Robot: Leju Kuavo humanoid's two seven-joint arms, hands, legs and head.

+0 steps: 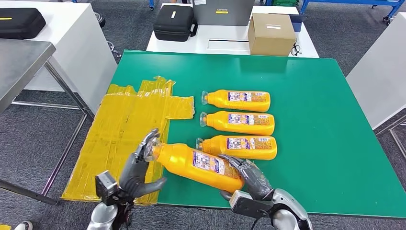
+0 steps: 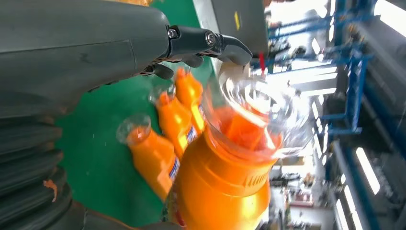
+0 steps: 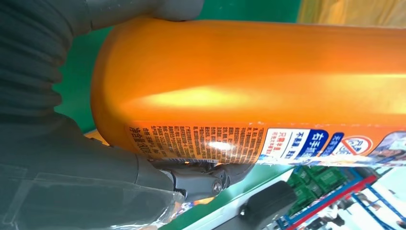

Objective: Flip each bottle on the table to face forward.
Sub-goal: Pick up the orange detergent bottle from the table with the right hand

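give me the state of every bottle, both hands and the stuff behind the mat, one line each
held bottle: lifted at an angle, cap toward the left hand, label side up
three other bottles: lying in a row on the green mat, clear caps to the left
left hand: fingers at the held bottle's cap end
right hand: grips its base
black case: closed
cardboard box: closed

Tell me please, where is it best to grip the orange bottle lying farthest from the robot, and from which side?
Probably across the wide middle of the farthest orange bottle, coming from above. It lies flat on the green table, cap toward the yellow plastic sheet, so its long sides are free; the neighbouring bottle leaves little room on the near side.
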